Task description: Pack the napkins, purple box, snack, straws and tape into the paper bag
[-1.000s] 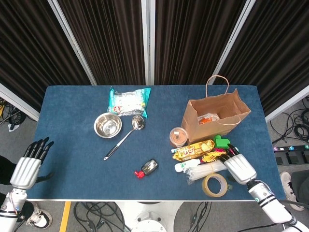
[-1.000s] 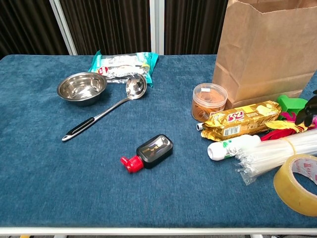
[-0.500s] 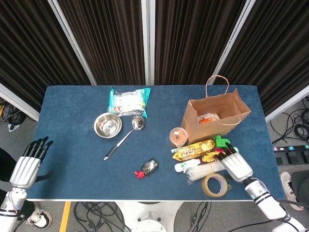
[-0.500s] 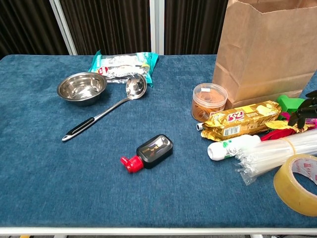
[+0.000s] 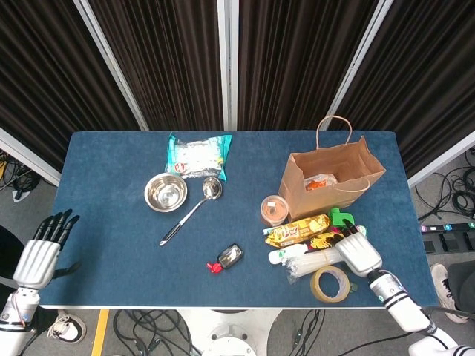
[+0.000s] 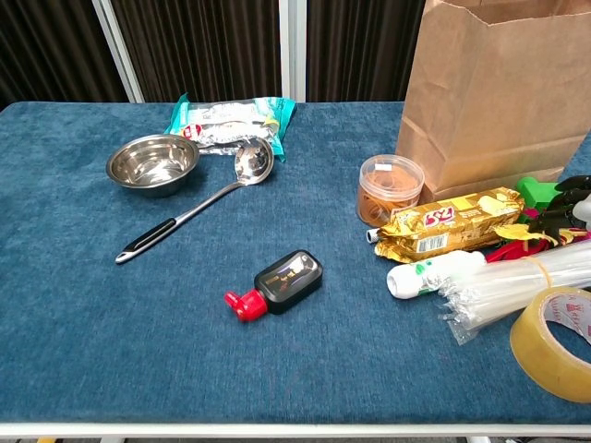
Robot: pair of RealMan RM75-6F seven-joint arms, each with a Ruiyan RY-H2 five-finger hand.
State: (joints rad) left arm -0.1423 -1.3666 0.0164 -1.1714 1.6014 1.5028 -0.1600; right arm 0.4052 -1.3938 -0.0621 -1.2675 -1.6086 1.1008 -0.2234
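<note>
The brown paper bag (image 5: pixel 330 182) (image 6: pixel 499 92) stands open at the right, with something orange inside. In front of it lie the gold snack pack (image 5: pixel 297 230) (image 6: pixel 450 221), the bundle of clear straws (image 5: pixel 315 262) (image 6: pixel 517 281) and the tape roll (image 5: pixel 330 283) (image 6: pixel 554 341). The teal napkin pack (image 5: pixel 198 156) (image 6: pixel 231 118) lies at the back left. I see no purple box. My right hand (image 5: pixel 358 251) (image 6: pixel 565 198) is down at the right end of the straws, fingers closing on them. My left hand (image 5: pixel 43 248) hangs open off the table's left edge.
A steel bowl (image 5: pixel 165 192) and ladle (image 5: pixel 189 211) sit left of centre. A black and red item (image 5: pixel 226 258) lies near the front. An orange-filled tub (image 5: pixel 274 210), a white bottle (image 6: pixel 434 272) and a green object (image 5: pixel 341 216) crowd the bag's front.
My right hand has crept left and forward, its fingertips now by the green object and the straws' right end. My left hand has hardly moved.
</note>
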